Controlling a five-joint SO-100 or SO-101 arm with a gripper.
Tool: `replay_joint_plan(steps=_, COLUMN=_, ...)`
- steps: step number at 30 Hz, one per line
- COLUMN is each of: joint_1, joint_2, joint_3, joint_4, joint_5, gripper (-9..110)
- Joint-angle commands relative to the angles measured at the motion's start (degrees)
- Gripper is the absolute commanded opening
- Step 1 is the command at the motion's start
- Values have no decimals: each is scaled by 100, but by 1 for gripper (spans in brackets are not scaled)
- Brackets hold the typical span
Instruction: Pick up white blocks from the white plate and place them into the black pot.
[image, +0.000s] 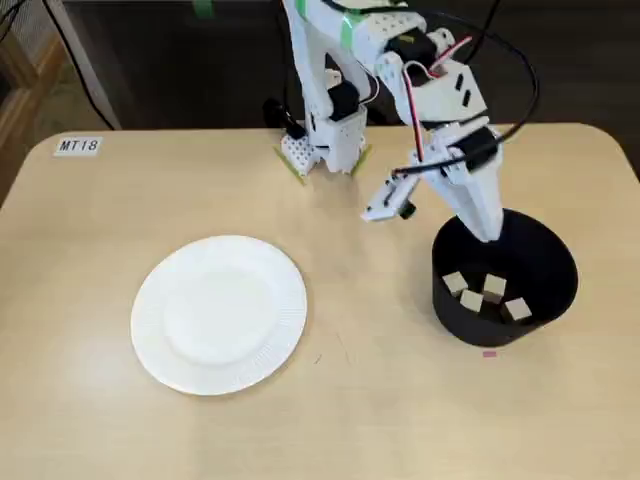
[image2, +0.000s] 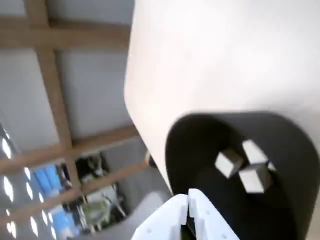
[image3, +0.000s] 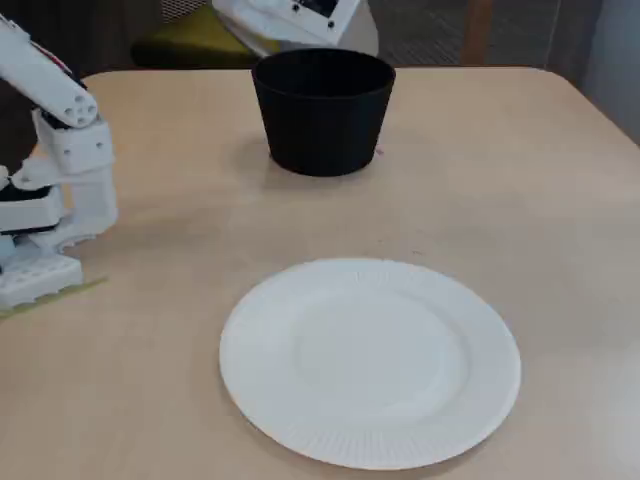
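The white plate (image: 220, 315) lies empty on the left of the table in a fixed view, and it also shows empty in the other fixed view (image3: 370, 360). Several white blocks (image: 494, 288) lie on the bottom of the black pot (image: 560, 250) at the right. The wrist view shows three blocks (image2: 229, 164) inside the pot (image2: 200, 145). My gripper (image: 490, 235) hangs over the pot's back rim, and its fingers (image2: 188, 200) are closed together with nothing between them. In the other fixed view the pot (image3: 322, 120) stands at the back and its inside is hidden.
The arm's white base (image: 320, 150) is clamped at the table's back edge and also shows in the other fixed view (image3: 45, 230). A label reading MT18 (image: 78, 146) sits at the back left corner. A small pink mark (image: 489, 353) lies in front of the pot.
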Motion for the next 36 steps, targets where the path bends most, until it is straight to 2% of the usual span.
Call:
replay_joint_plan(steps=1, joint_1=1433, joint_2=1151, joint_3=44, joint_4=703, joint_5=-53, gripper=-2)
replay_joint_plan(steps=3, joint_1=2083, joint_2=1749, joint_3=475, joint_4=870, joint_5=-9, gripper=-2)
replay_joint_plan(steps=6, joint_1=2470, joint_2=2575, joint_3=1485, joint_4=756, joint_5=18, gripper=-2)
replay_joint_plan(steps=16, joint_1=2531, joint_2=3560, joint_3=3639, joint_4=272, joint_5=-360, gripper=-2)
replay_joint_plan(steps=21, joint_1=2505, joint_2=5265, joint_3=4693, joint_4=879, joint_5=-290, gripper=-2)
replay_joint_plan(steps=36, joint_1=2496, joint_2=5256, joint_3=4922, joint_4=1002, joint_5=-343, gripper=-2)
